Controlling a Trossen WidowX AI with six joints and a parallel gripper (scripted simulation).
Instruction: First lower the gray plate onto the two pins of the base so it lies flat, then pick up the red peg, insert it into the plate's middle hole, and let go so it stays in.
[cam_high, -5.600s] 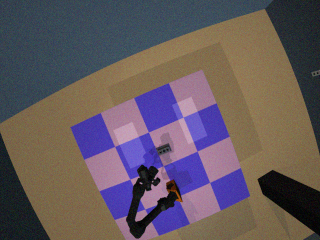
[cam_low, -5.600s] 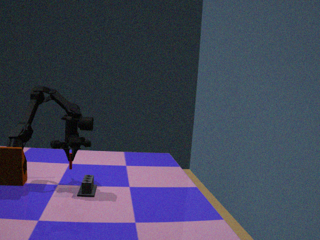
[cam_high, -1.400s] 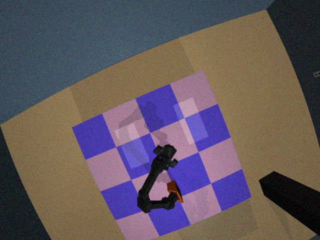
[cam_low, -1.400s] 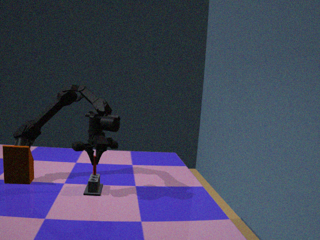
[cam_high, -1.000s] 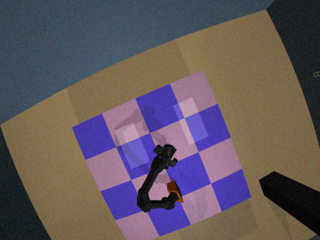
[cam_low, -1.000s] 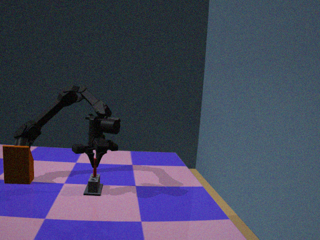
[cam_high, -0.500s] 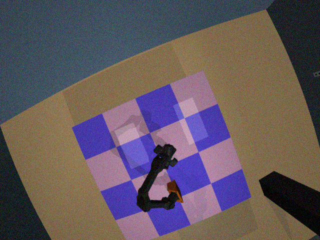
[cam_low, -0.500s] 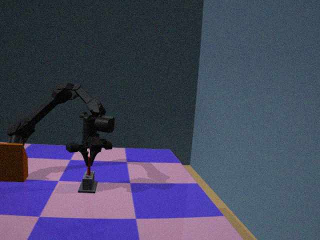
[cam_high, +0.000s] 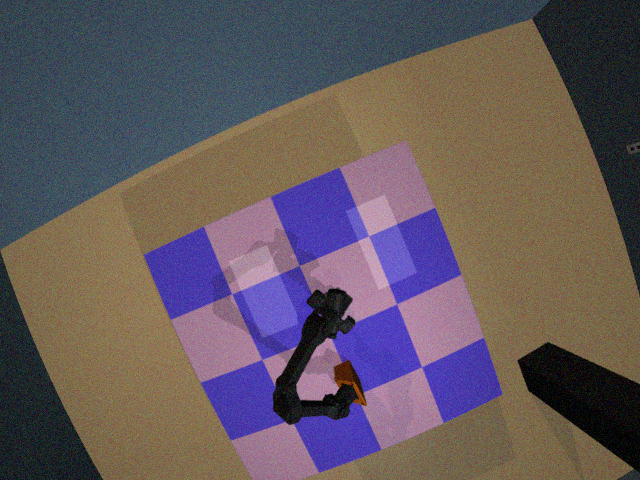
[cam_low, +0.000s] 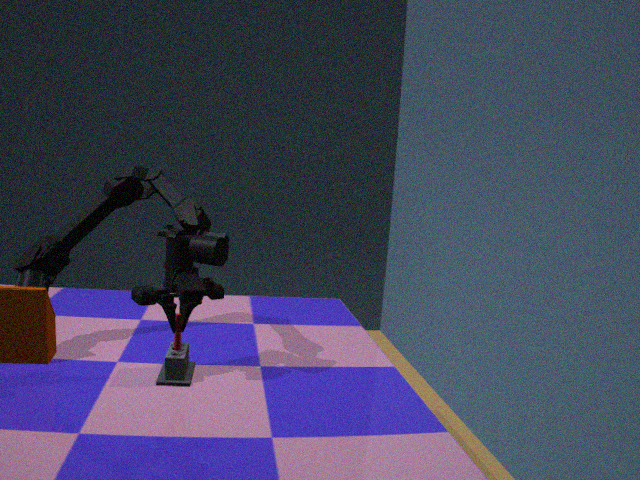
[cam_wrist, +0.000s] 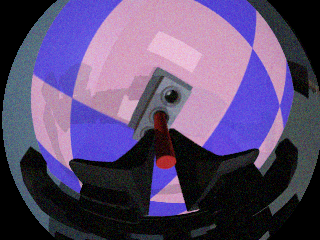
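My gripper (cam_low: 177, 329) (cam_wrist: 162, 132) is shut on the red peg (cam_low: 177, 338) (cam_wrist: 164, 144) and holds it nearly upright. The peg's lower end is at the middle hole of the gray plate (cam_wrist: 182, 89); how deep it sits is hard to tell, but much of the peg stands above the plate. The plate lies flat on top of the base (cam_low: 190, 373), with a pin showing in its far hole in the wrist view. The hole nearest the fingers is partly hidden. In the top view the arm hides base, plate and peg.
An orange block (cam_high: 343, 370) (cam_low: 25, 325) stands beside the arm, near its mount. A dark beam (cam_high: 578, 387) juts in from the right in the top view. The checkered mat (cam_high: 444, 320) (cam_low: 341, 397) lies under everything. A blue wall (cam_low: 516, 206) rises beyond the table edge.
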